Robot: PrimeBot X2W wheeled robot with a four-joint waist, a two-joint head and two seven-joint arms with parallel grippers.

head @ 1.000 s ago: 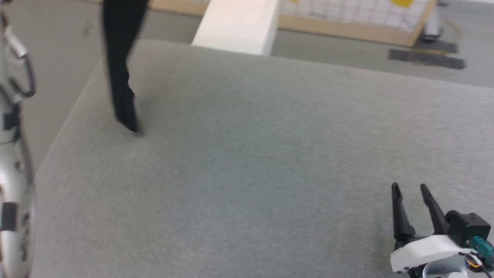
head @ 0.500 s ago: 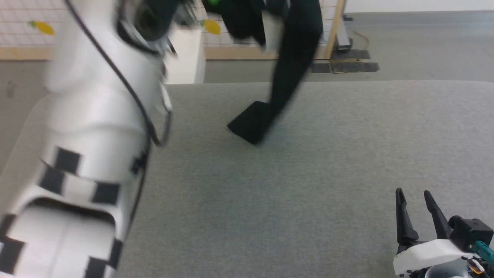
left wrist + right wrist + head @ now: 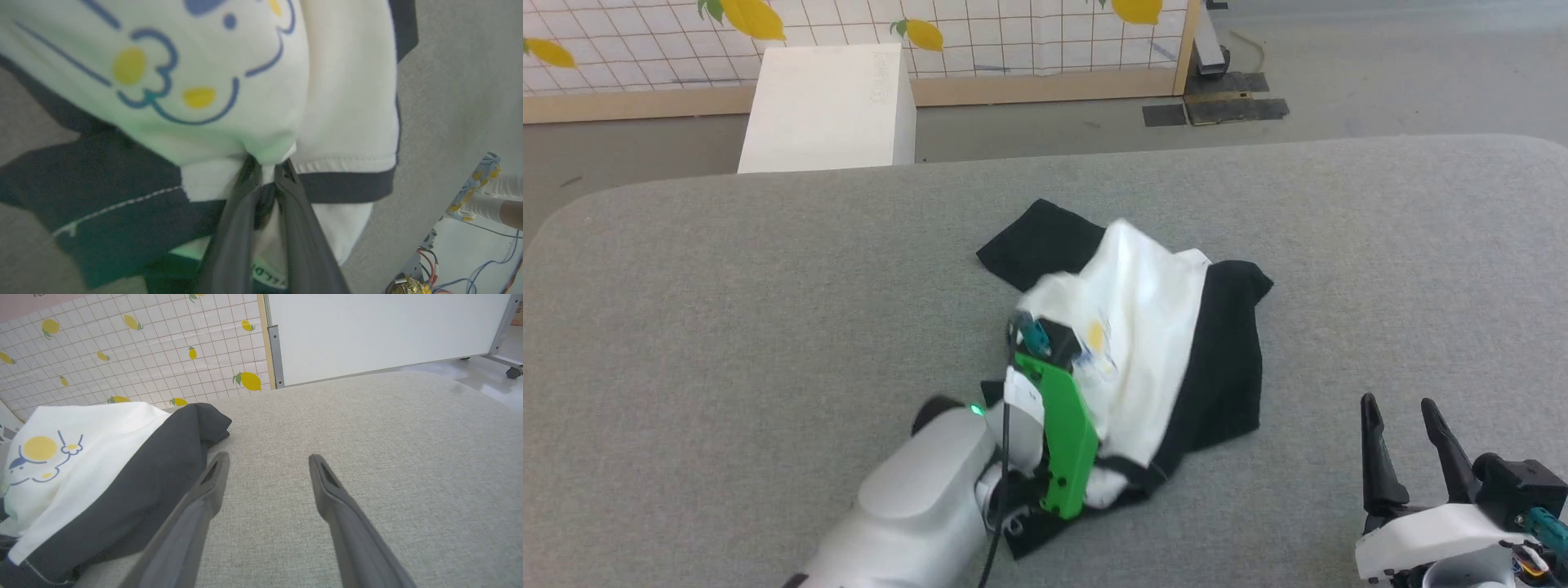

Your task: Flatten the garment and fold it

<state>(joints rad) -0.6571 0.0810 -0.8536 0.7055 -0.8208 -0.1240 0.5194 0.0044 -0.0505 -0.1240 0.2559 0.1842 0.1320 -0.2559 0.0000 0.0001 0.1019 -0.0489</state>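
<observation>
**Friend:** Where is the shirt now?

**Me:** My white T-shirt with black sleeves (image 3: 1152, 327) lies in a heap near the middle of the grey cloth-topped counter (image 3: 768, 310). One black sleeve sticks out at the far side. Another black part hangs down the right side. The little yellow-and-blue drawing faces up.

**Friend:** Are you holding it?

**Me:** Yes. My left pincer (image 3: 267, 167) is pinched tight on a bunch of white cloth by a hem. My right pincer (image 3: 1395, 402) is spread wide and holds nothing. It waits over bare counter, near the shirt's right side but not touching it.

**Friend:** So how much is done?

**Me:** Not much, I think. The shirt is on the counter, and that's about all. It is bunched up and wrinkly, not flat. No neat fold is made yet.

**Friend:** What is left?

**Me:** Nearly everything. I guess I must spread it out first, pull both sleeves straight and smooth the lumps. Only then can I fold it. One pincer has a bit of hem, so that's a start.
</observation>
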